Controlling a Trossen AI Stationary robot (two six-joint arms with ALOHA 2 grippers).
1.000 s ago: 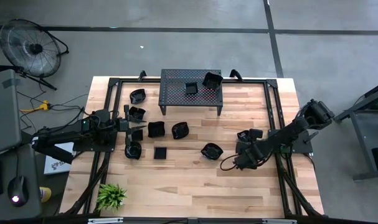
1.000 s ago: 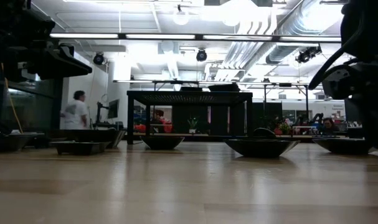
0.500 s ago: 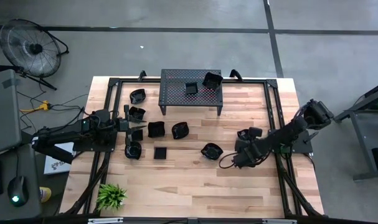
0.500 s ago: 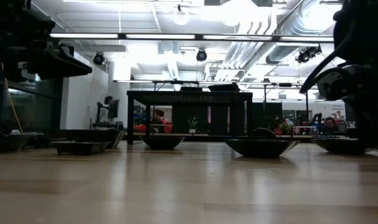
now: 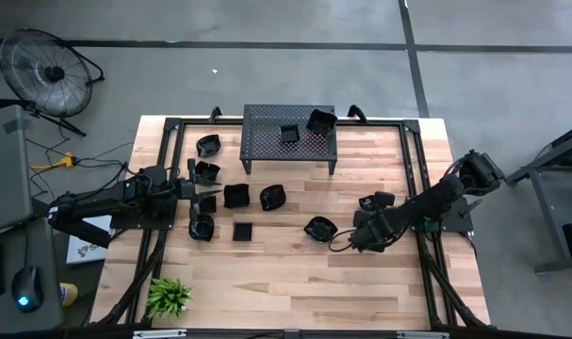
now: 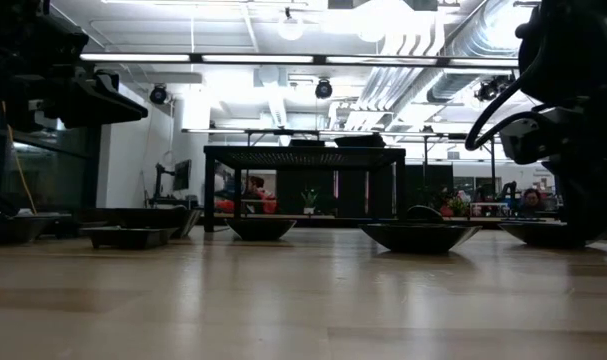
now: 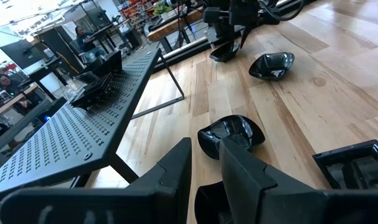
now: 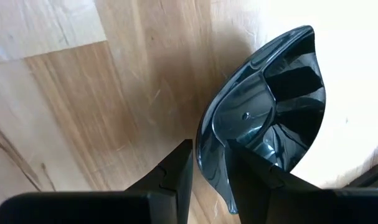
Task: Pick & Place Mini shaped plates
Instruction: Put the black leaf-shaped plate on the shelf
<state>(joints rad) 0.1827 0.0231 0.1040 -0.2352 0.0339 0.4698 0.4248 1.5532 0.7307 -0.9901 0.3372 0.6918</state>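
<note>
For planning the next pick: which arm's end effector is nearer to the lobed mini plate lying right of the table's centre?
The right. The right end effector is close beside the lobed plate, on its right. The left end effector is far across the table, among the left-side plates.

From overhead we look straight down on the whole counter (image 5: 295,282). The low view sits at counter height, facing the stand (image 6: 303,155) and the room. Left wrist view looks across the counter, sharing that stand. Right wrist view looks close down on one plate (image 8: 263,118).

Two plates (image 5: 288,133) on stand (image 5: 267,141); others left, front of it.
</note>
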